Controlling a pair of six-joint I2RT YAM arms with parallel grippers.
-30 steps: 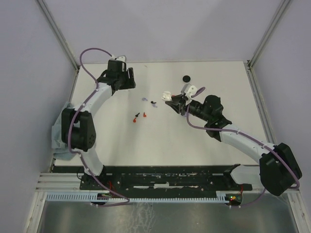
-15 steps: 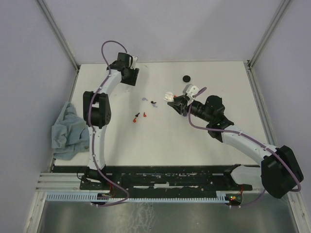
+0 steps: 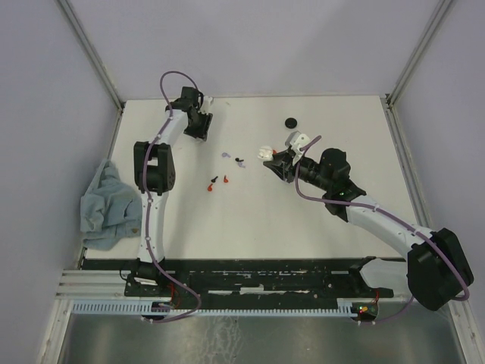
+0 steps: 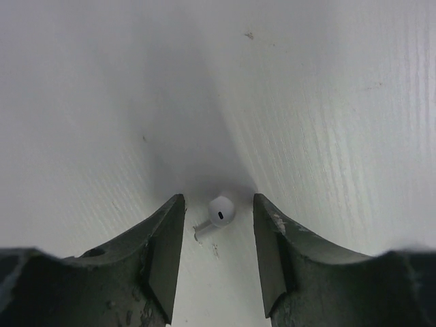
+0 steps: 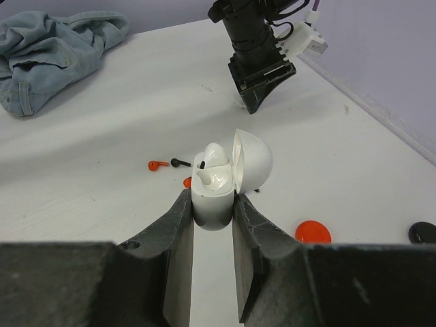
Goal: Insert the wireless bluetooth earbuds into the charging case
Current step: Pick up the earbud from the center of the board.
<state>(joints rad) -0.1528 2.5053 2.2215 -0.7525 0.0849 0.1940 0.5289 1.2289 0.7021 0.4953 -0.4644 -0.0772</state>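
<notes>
Evidently the step in hand is the pick-up of a loose white bud meant for the white charging case [image 5: 216,197]. The white table [image 3: 250,227] carries the work, and a crumpled denim cloth [image 3: 106,205] lies well to the left of the case, at the table's edge. The left gripper [image 4: 219,197] is down at the table, well apart from the case on its far left. Its jaws stand apart on either side of a white earbud [image 4: 221,211], with a gap showing on each side. The right gripper [image 5: 212,204] is clamped on the case's body, the lid is swung open, and one white bud seems to be seated inside. A red disc case [image 5: 313,233] lies near the case, and a black earbud [image 5: 180,162] and a red earbud [image 5: 158,164] lie near it on its left.

Next, the left jaws would need to pinch the tiny bud squarely, since an uneven touch could flick it away. The bud would then have to travel to the case's free socket, stem first.

No brand, label or writing can be read anywhere.
</notes>
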